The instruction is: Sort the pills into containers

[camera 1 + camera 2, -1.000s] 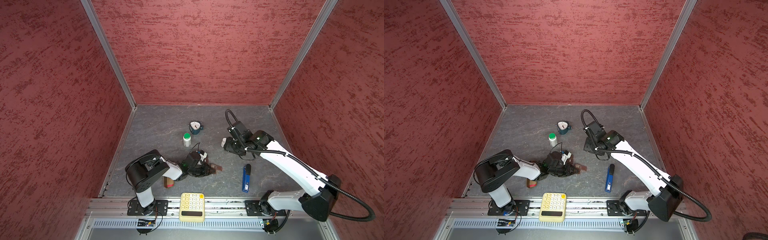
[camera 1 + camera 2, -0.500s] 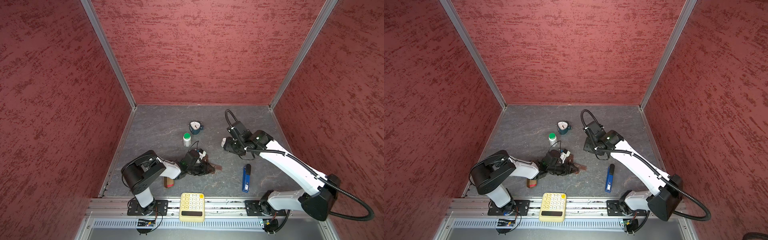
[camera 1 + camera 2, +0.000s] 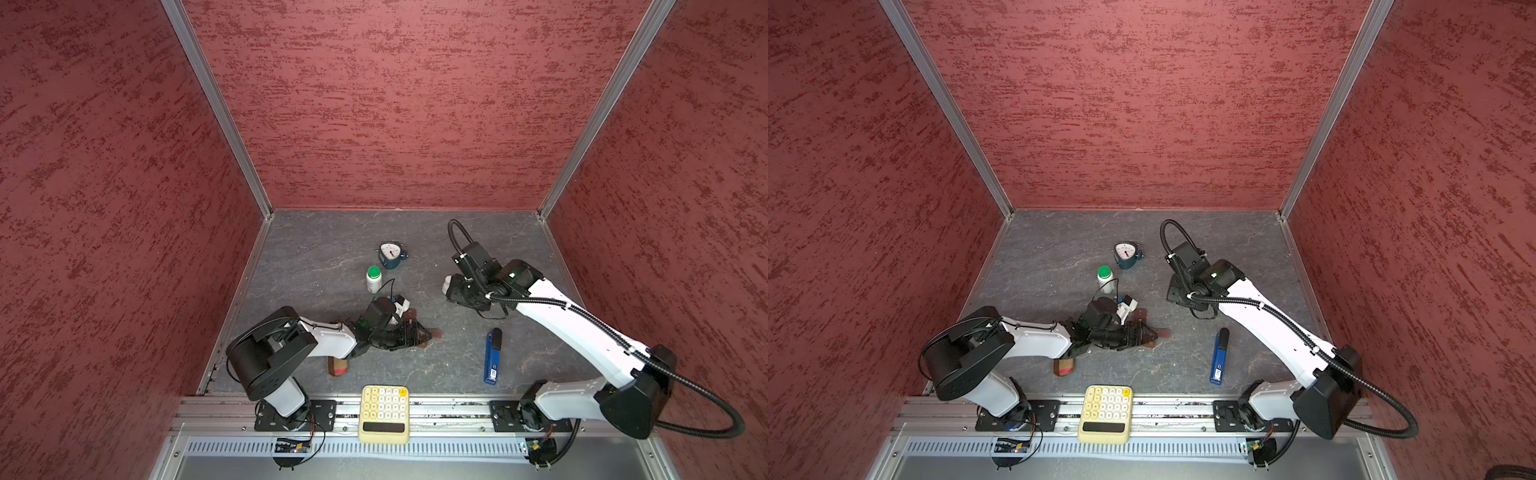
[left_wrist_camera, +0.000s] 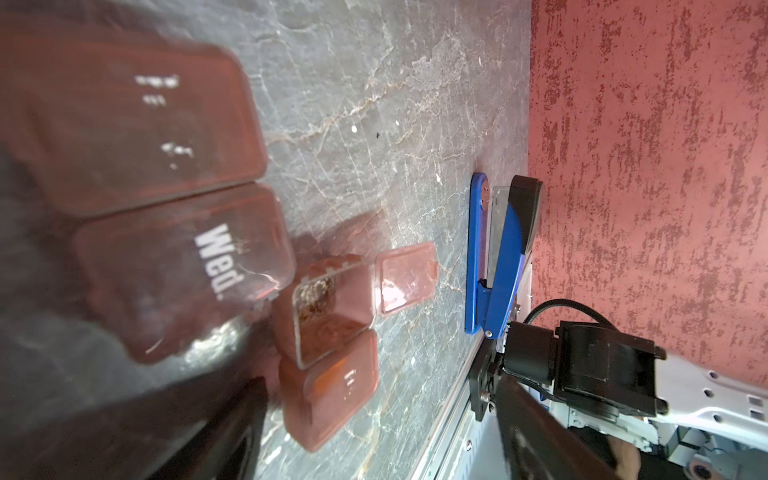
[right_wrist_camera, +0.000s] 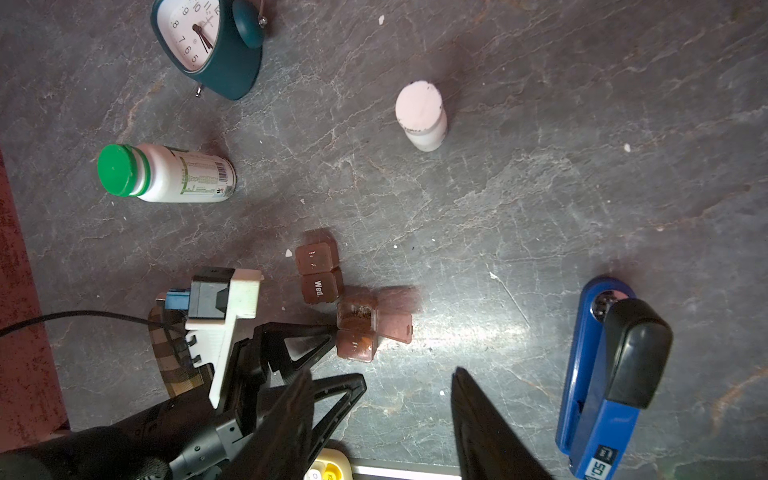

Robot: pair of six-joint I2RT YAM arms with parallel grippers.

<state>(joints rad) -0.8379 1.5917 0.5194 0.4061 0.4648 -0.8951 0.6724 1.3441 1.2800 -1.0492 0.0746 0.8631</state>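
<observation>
The containers lie as two short brown pill-box pieces on the grey table. One closed pair marked "Wed." [image 5: 319, 274] [image 4: 183, 270] sits beside a second pair [image 5: 356, 332] [image 4: 328, 316] whose one cell has its lid [image 4: 407, 276] flipped open. My left gripper [image 5: 347, 353] [image 3: 417, 334] [image 3: 1148, 337] is open, one fingertip touching the open cell's end. Tiny white specks [image 5: 289, 252] lie loose on the table. My right gripper [image 5: 382, 415] [image 3: 455, 291] hovers open and empty, apart from the containers.
A small all-white bottle [image 5: 422, 116] stands under the right arm. A white bottle with green cap [image 3: 374, 278], a teal clock [image 3: 390, 253], a blue stapler [image 3: 492, 357], a yellow calculator [image 3: 384, 411] and a brown striped object [image 3: 337, 365] surround the work spot.
My left gripper has gone from shut to open at the open-lidded container piece, and its arm has shifted a little. The right arm has stayed put.
</observation>
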